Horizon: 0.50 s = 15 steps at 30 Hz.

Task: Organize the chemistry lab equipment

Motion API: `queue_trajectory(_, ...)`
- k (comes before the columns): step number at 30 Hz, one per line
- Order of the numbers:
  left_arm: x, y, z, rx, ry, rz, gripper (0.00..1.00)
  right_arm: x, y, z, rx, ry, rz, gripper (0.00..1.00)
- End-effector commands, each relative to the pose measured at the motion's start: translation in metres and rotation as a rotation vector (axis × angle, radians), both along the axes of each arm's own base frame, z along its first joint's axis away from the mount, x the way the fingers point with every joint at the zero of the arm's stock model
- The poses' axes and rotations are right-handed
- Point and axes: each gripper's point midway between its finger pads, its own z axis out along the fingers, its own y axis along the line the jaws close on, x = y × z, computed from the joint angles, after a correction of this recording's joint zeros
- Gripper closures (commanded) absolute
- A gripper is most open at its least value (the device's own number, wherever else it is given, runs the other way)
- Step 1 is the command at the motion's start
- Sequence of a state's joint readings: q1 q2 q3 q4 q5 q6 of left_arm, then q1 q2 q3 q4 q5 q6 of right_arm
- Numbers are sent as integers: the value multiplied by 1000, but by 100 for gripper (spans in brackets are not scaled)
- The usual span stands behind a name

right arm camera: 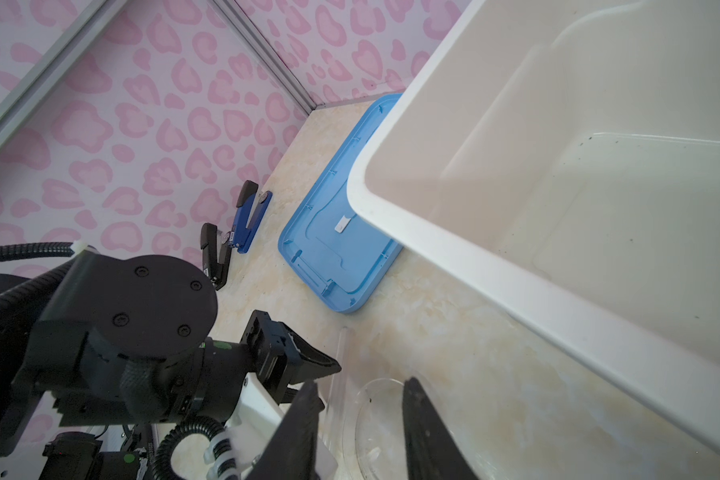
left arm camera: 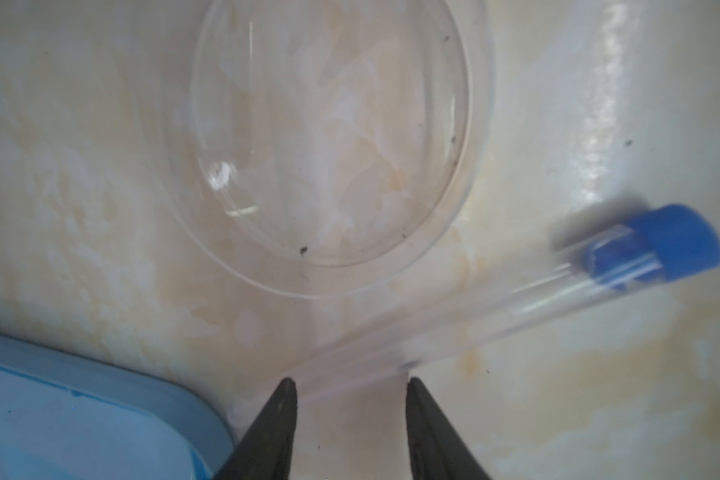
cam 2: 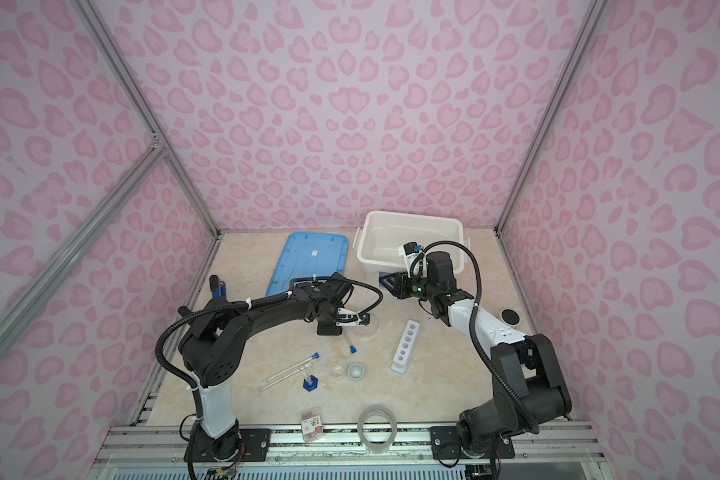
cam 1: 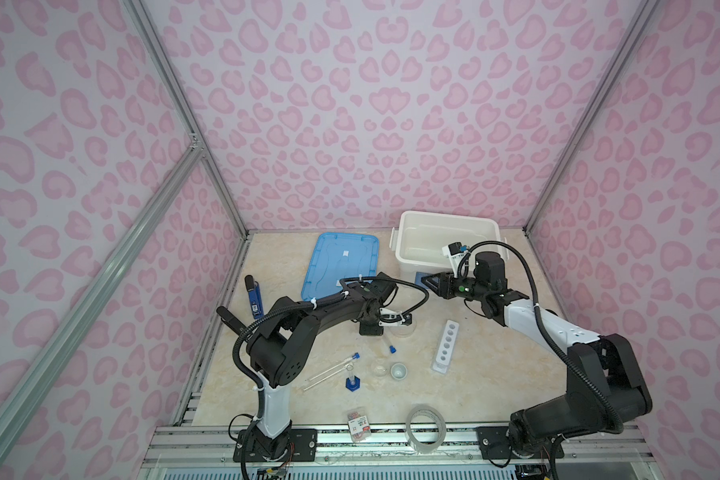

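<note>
Walls [cam 1: 350, 104] are pale lilac with pink heart-like blotches (rather leopard-ish). Tabletop [cam 1: 495, 374] is cream and marbled. Lid [cam 1: 341, 262] is sky blue, bin [cam 1: 433, 232] and rack [cam 1: 447, 345] white, test-tube caps [cam 1: 355, 355] and cylinder base [cam 1: 352, 384] deep blue.

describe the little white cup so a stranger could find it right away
Start at the big white bin at the back, then come forward along the white six-hole rack to its near end. Left of that end sits the small white cup; it is opaque white, unlike the clear tiny glass dish beside it.
</note>
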<state>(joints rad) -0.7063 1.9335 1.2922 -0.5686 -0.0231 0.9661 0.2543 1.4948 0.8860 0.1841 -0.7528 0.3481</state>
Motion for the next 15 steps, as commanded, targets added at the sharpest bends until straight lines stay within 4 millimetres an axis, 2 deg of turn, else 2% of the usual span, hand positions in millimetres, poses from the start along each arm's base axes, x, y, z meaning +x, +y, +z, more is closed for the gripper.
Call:
queue_trajectory(1, -7, 1, -6, 6, 44, 8, 55, 2, 2, 2, 15, -18, 5, 65)
queue_trajectory(15, -12, 1, -9, 5, 65, 20, 58, 4, 1, -2, 17, -6, -2, 65)
